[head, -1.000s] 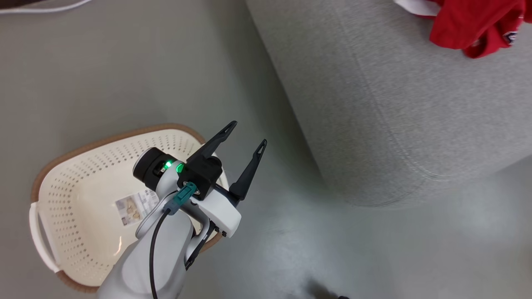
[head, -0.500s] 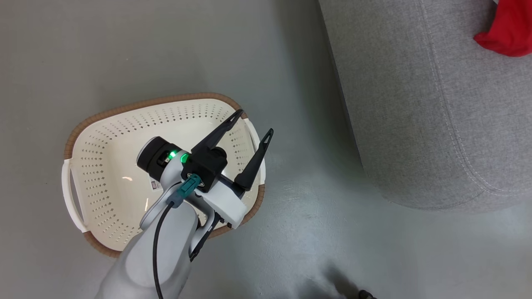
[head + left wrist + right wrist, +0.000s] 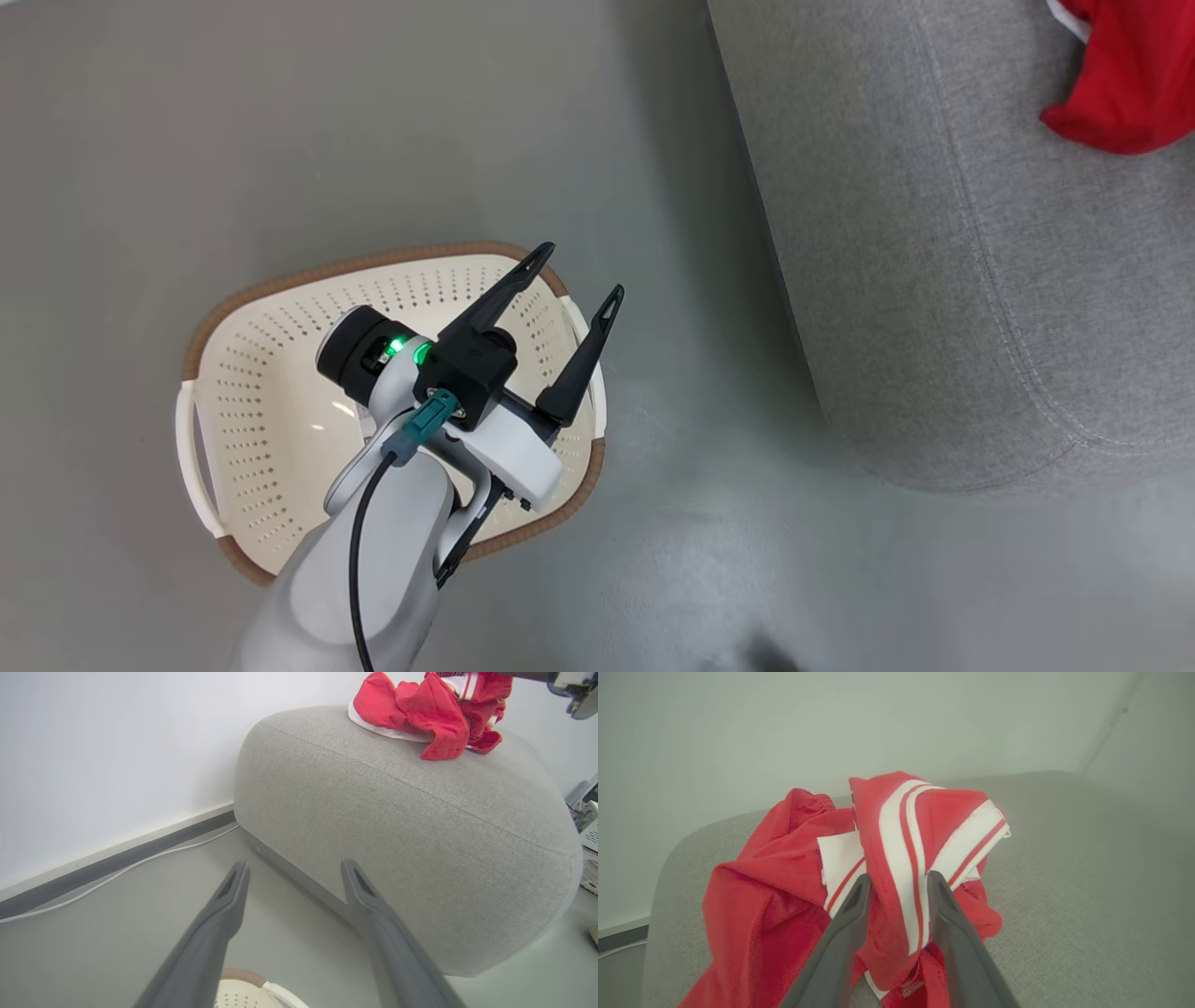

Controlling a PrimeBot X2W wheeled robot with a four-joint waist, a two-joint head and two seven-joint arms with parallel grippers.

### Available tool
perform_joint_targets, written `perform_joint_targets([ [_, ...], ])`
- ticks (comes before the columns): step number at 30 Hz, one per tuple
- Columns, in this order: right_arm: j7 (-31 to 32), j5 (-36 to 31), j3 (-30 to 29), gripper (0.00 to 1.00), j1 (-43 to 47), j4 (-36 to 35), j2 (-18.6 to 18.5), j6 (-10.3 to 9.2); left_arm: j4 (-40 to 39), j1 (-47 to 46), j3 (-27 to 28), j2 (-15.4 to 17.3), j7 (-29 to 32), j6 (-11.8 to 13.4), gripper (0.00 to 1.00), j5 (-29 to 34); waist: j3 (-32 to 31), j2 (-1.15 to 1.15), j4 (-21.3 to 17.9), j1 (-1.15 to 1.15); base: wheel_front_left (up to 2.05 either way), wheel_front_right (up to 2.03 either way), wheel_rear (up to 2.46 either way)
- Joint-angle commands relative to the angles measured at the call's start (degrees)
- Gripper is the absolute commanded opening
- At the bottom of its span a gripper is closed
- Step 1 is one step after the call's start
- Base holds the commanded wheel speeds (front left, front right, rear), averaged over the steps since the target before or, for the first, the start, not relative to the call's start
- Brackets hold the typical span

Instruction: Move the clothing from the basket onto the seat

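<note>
red clothing (image 3: 1120, 84) cut off at the head view's top right corner. middle of the basket (image 3: 271, 373) hidden under the left arm (image 3: 401, 551). fold of clothing between the right gripper (image 3: 899, 877) fingers, squeezed or loose, hard to tell.

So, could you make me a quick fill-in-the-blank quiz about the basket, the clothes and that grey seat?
1. The clothing lies heaped on the seat; it is ____ with white stripes.
2. The basket stands on the ____, beside the seat.
3. The left gripper hangs above the basket with its jaws wide ____.
Missing words: red; floor; open.
</note>
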Motion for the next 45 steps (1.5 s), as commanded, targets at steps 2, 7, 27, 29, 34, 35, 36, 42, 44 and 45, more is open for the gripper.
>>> perform_joint_targets([
  [2, -0.28, 2.52, 3.25, 1.0, 4.0, -2.85, -1.23, 0.16, -1.59, 0.64, 1.73, -0.32, -0.34, -0.38, 1.0, -0.25, -2.09, 0.0, 0.49, 0.0, 0.0, 0.0, 0.0],
  [7, -0.28, 6.78, 11.31, 1.0, 9.52, -5.54, -1.12, 0.16, -2.04, 1.95, 2.62, -0.75, -0.34, -0.24, 1.0, -0.99, -5.74, 0.0, 1.96, 0.0, 0.0, 0.0, 0.0],
  [27, -0.28, 13.0, 27.41, 1.0, 20.25, -23.93, -0.18, 0.16, -2.27, 11.05, 14.14, -1.17, -0.34, 4.85, 1.0, -3.2, -19.57, 0.0, 12.82, 0.0, 0.0, 0.0, 0.0],
  [29, -0.28, 12.38, 27.9, 1.0, 21.43, -25.27, 0.65, 0.16, -2.21, 11.91, 15.97, -1.17, -0.34, 5.12, 1.0, -2.94, -20.69, 0.0, 13.68, 0.0, 0.0, 0.0, 0.0],
  [34, -0.28, 10.76, 28.56, 1.0, 24.67, -27.35, 2.81, 0.16, -2.45, 13.96, 20.73, -1.17, -0.34, 5.69, 1.0, -2.41, -23.24, 0.0, 15.27, 0.0, 0.0, 0.0, 0.0],
  [35, -0.28, 10.51, 28.73, 1.0, 25.39, -27.64, 3.26, 0.16, -2.48, 14.34, 21.6, -1.17, -0.34, 5.73, 1.0, -2.35, -23.72, 0.0, 15.53, 0.0, 0.0, 0.0, 0.0],
  [36, -0.28, 10.53, 28.71, 1.0, 26.12, -27.93, 3.79, 0.16, -2.53, 14.74, 22.42, -1.17, -0.34, 5.72, 1.0, -2.36, -24.21, 0.0, 15.78, 0.0, 0.0, 0.0, 0.0],
  [42, -0.28, 10.0, 28.56, 1.0, 30.65, -29.1, 6.51, 0.16, -2.64, 18.05, 27.09, -1.18, -0.34, 5.69, 1.0, -2.23, -27.68, 0.0, 15.92, 0.0, 0.0, 0.0, 0.0],
  [44, -0.28, 9.6, 28.88, 1.0, 31.94, -29.41, 6.98, 0.16, -2.73, 19.44, 28.18, -1.18, -0.34, 5.74, 1.0, -2.18, -28.74, 0.0, 15.55, 0.0, 0.0, 0.0, 0.0],
  [45, -0.28, 9.25, 28.99, 1.0, 32.56, -29.68, 7.2, 0.16, -2.8, 20.16, 28.62, -1.18, -0.34, 5.77, 1.0, -2.19, -29.31, 0.0, 15.34, 0.0, 0.0, 0.0, 0.0],
])
